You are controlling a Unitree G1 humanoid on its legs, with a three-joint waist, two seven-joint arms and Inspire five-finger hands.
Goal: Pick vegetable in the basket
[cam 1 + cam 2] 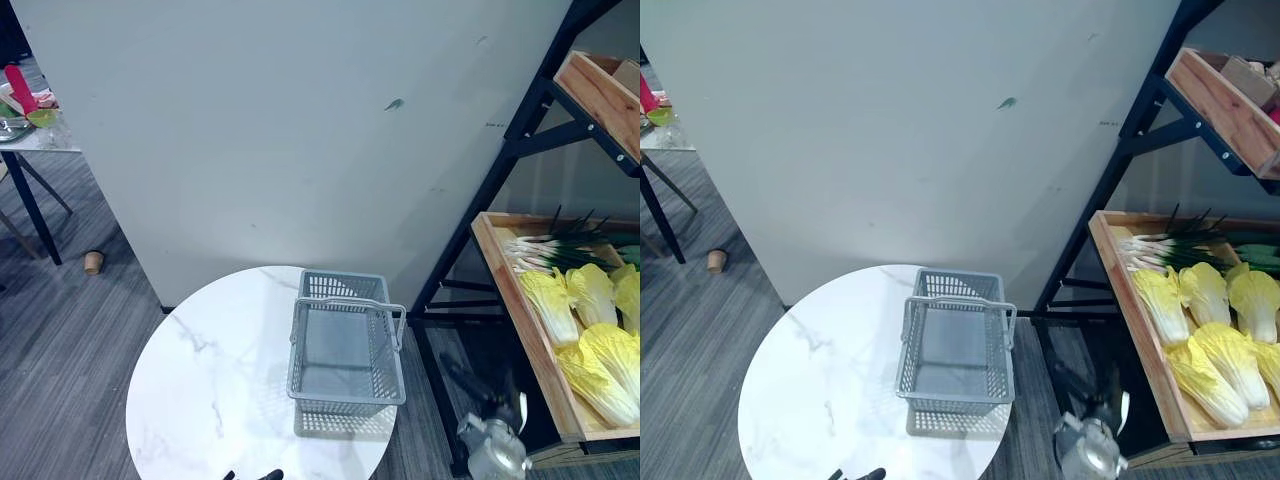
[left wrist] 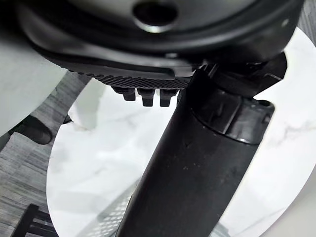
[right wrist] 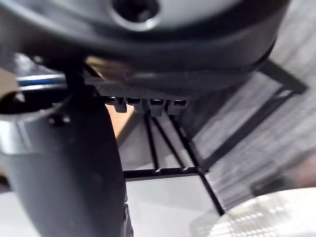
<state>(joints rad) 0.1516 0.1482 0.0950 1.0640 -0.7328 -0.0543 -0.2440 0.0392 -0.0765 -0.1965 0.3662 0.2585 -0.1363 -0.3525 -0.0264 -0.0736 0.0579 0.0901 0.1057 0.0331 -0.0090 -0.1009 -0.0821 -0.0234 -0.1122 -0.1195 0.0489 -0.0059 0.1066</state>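
While the grey basket (image 1: 345, 405) stands empty at the right side of the round white marble worktop (image 1: 220, 380), low in the middle of the frame, the vegetables lie well apart from it at the right edge. They rest in a wooden tray (image 1: 518, 310) on a black metal rack (image 1: 500, 160). The pale yellow-green cabbages (image 1: 590, 330) fill the tray's lower part, and a bunch of green onions (image 1: 545, 250) lies across its upper end. The basket's handle stands raised over it. A second wooden tray (image 1: 600, 100) sits higher on the rack in the upper right corner.

In its wrist view the left hand (image 2: 148, 74) hangs over the worktop, its fingers (image 2: 143, 96) loose in a short row and its thumb standing out, with nothing between them. The right hand (image 3: 143, 91) hangs beside the rack's frame, its fingers (image 3: 155, 104) likewise slack and empty.

A plain grey wall fills the middle of the frame. In the upper left corner stands another table (image 1: 35, 140) with bright items on it, and a small cup (image 1: 93, 262) sits on the floor below it.
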